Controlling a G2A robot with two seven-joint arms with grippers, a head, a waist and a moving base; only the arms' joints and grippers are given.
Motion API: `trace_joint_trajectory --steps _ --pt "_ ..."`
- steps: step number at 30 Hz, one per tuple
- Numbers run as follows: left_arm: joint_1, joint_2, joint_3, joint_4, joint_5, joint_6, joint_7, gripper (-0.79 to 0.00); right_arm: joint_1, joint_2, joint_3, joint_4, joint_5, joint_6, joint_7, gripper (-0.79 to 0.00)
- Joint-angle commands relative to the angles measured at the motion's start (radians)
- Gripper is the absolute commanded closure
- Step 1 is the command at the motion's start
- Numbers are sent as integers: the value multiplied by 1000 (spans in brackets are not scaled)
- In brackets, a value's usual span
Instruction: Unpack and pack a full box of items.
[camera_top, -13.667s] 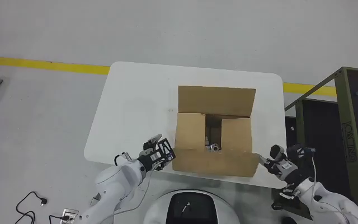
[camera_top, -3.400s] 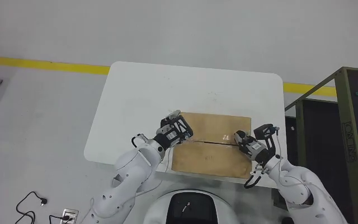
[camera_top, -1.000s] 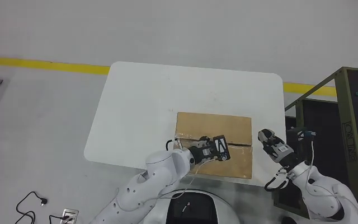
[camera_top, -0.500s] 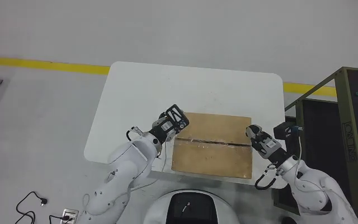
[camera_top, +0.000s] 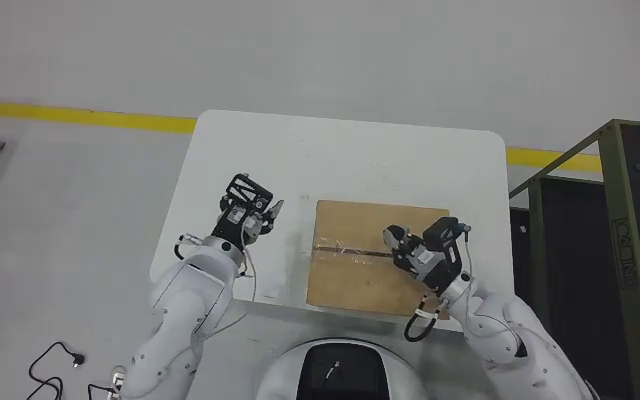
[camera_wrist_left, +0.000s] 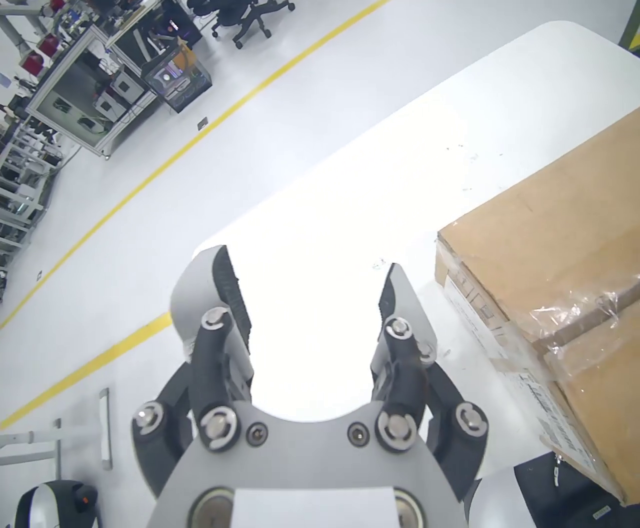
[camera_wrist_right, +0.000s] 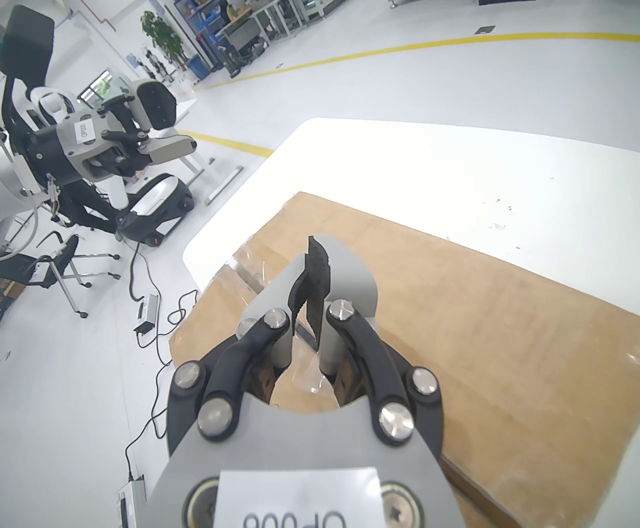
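A closed cardboard box (camera_top: 375, 225) (camera_wrist_left: 550, 240) (camera_wrist_right: 475, 310) sits on the white counter (camera_top: 350, 160) (camera_wrist_left: 400, 150) (camera_wrist_right: 425, 155), toward 5 o'clock of the counter as seen from above, with its near edge close to the counter's 6 o'clock edge. Its top flaps lie flat and meet in a seam running from 9 o'clock to 3 o'clock, and crinkled clear tape (camera_top: 335, 250) (camera_wrist_left: 585, 320) (camera_wrist_right: 245, 265) covers the seam's 9 o'clock end. In the left wrist view a pale printed label (camera_wrist_left: 500, 320) shows on the box's side wall below that taped end. The left claw (camera_top: 250, 205) (camera_wrist_left: 306, 265) hangs over bare counter at 9 o'clock of the box and apart from it, its two fingers (camera_wrist_left: 227, 280) spread wide with nothing between them. The right claw (camera_top: 392, 238) (camera_wrist_right: 316, 260) is over the box's top, near the middle of the seam and a little toward 3 o'clock, with its arm coming in from 5 o'clock. Its ribbed pads (camera_wrist_right: 320, 280) are pressed together and hold nothing. Whether the tips touch the cardboard cannot be told. A yellow floor line (camera_top: 100, 117) runs past the counter's 12 o'clock side, and a dark metal rack (camera_top: 590, 200) stands off the counter at 3 o'clock.
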Motion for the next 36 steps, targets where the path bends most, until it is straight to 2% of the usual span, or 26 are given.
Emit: trace_joint_trajectory --steps 1,10,13,18,26,30,36 --pt "0 0 0 0 0 -1 0 -785 0 0 1 0 0 0 0 0" --pt "0 0 0 0 0 -1 0 -785 2 -2 -16 -7 -9 -9 2 0" --pt "0 0 0 0 0 -1 0 -785 37 -11 -84 -17 -34 -22 11 0" --pt "0 0 0 0 0 -1 0 -785 128 -37 -217 6 -81 13 8 0" --pt "0 0 0 0 0 -1 0 -785 273 -87 -388 170 -97 57 1 0" --pt "0 0 0 0 0 -1 0 -785 279 -95 -395 204 -93 73 -14 0" --pt "0 0 0 0 0 -1 0 -785 235 -87 -344 201 -85 78 -10 0"
